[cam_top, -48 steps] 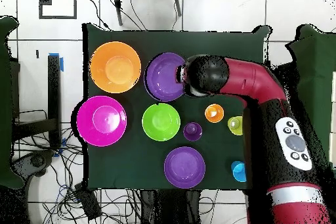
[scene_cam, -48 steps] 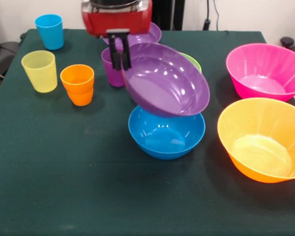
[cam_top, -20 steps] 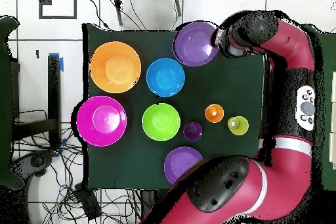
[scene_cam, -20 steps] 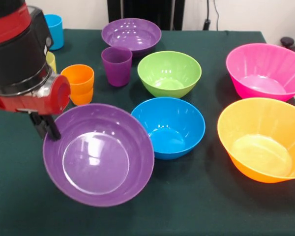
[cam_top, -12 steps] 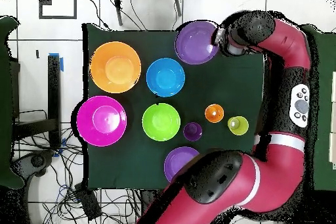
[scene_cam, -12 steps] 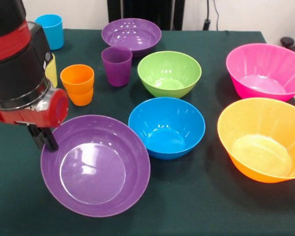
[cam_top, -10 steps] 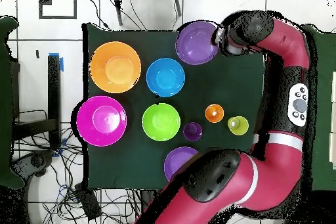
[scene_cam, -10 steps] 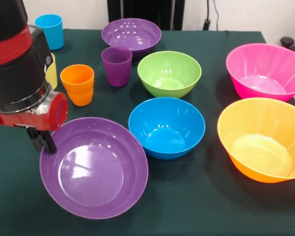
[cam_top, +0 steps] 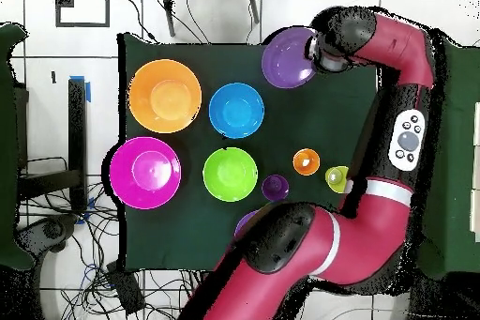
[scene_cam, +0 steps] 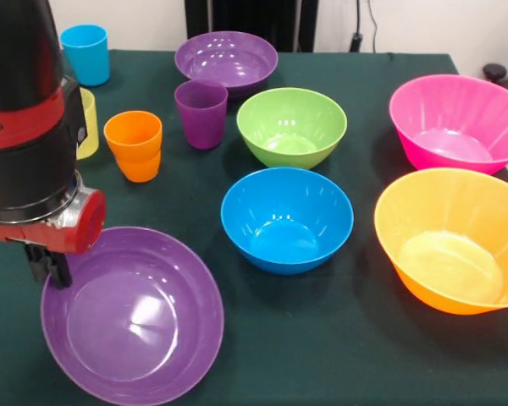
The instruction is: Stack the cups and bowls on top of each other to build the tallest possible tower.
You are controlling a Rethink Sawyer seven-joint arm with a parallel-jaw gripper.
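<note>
My gripper [scene_cam: 51, 266] is shut on the rim of a purple bowl [scene_cam: 131, 326] and holds it near the table's front left corner; the overhead view shows the gripper [cam_top: 312, 52] and this bowl [cam_top: 286, 56] too. The blue bowl [scene_cam: 286, 218] stands empty and alone to its right. The green bowl [scene_cam: 291, 127], second purple bowl [scene_cam: 226, 59], pink bowl [scene_cam: 455, 123] and orange bowl [scene_cam: 453, 241] stand apart. The purple cup [scene_cam: 201, 112], orange cup [scene_cam: 134, 145] and blue cup [scene_cam: 85, 52] stand upright; the yellow cup [scene_cam: 87, 123] is half hidden behind my arm.
The table has a dark green cloth [scene_cam: 322, 338]. In the overhead view my arm [cam_top: 403, 138] curves along the table's right side and covers part of the second purple bowl [cam_top: 246, 222] and the blue cup. Cables lie on the floor around the table.
My gripper has carried the purple bowl away from above the blue bowl and on towards the table's front left corner, lower than before. The other bowls and cups have not moved.
</note>
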